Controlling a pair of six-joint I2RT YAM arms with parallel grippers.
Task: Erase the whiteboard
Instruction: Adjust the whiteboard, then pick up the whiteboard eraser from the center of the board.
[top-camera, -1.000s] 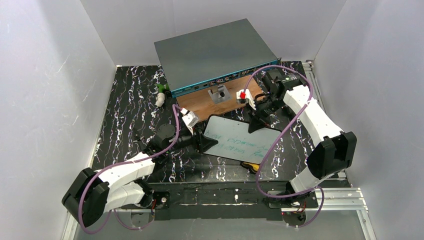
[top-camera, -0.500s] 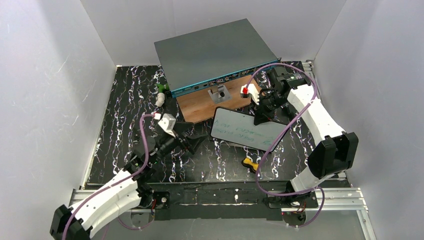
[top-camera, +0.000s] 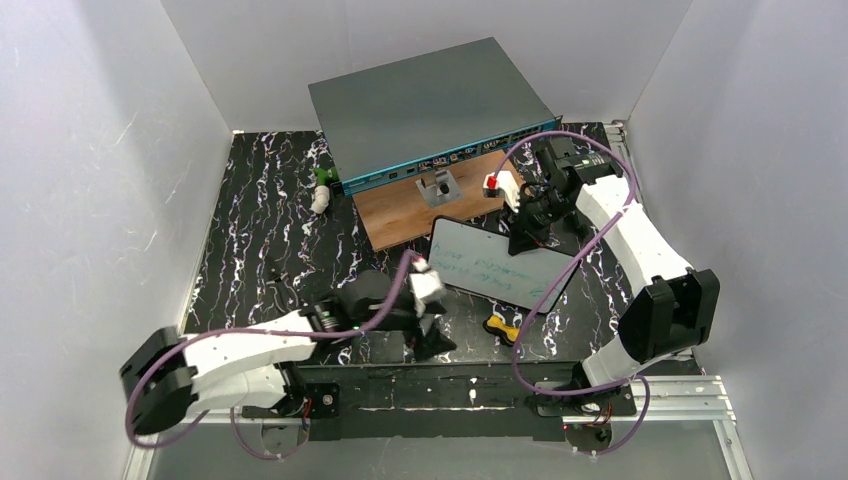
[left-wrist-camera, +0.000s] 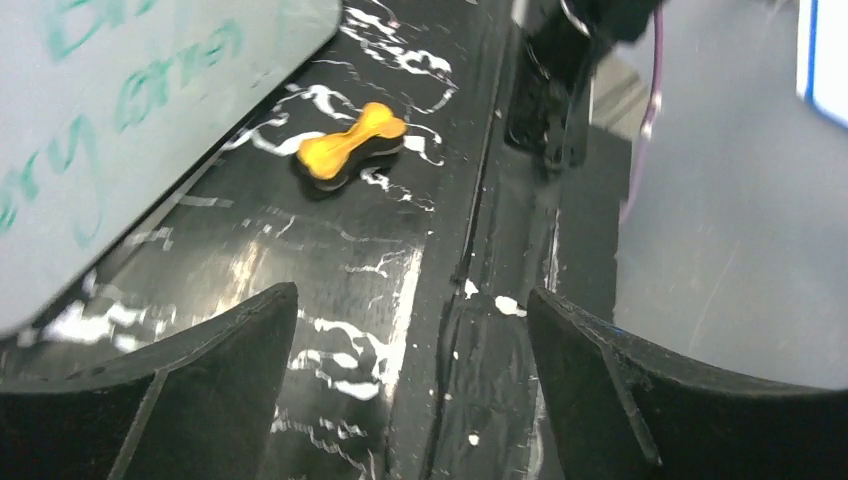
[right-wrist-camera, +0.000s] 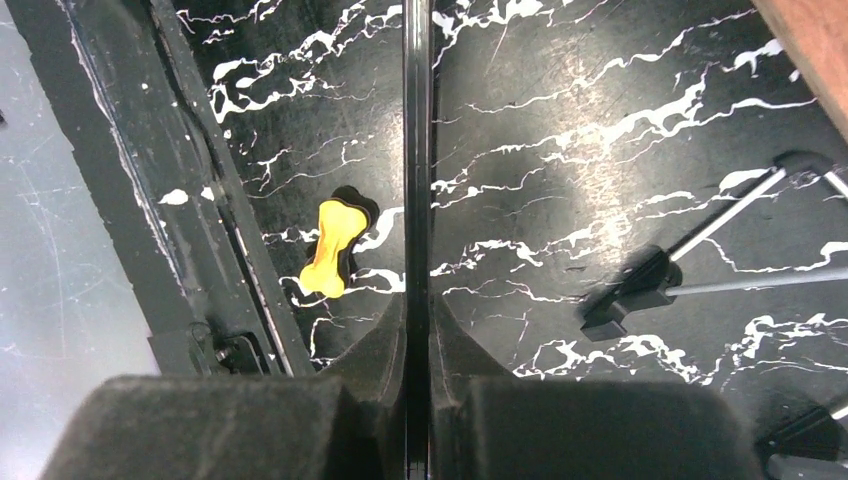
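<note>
The whiteboard (top-camera: 503, 267) is held up at a slant right of centre over the marbled mat (top-camera: 260, 230), just in front of the wooden board (top-camera: 400, 215), with green writing across it. The right gripper (right-wrist-camera: 417, 320) is clamped on its far edge — the wrist view shows the board edge-on between the pads. That end looks lifted, though the tilt is hard to judge from above. The left gripper (left-wrist-camera: 410, 300) hangs low near the mat's front edge, jaws spread wide with nothing between them, facing the yellow bone-shaped eraser (left-wrist-camera: 352, 148) just beside the board's near edge.

The step in hand looks to be picking up that eraser. I would line the jaws across its narrow waist, lower until the fingers straddle it, then close squarely — without nudging the board.

A second ago the left gripper was at the board's left corner, and half a second ago it had moved off to its left. It has since swung round to the front. The board has shifted slightly back and right, and the right grip is unchanged.
</note>
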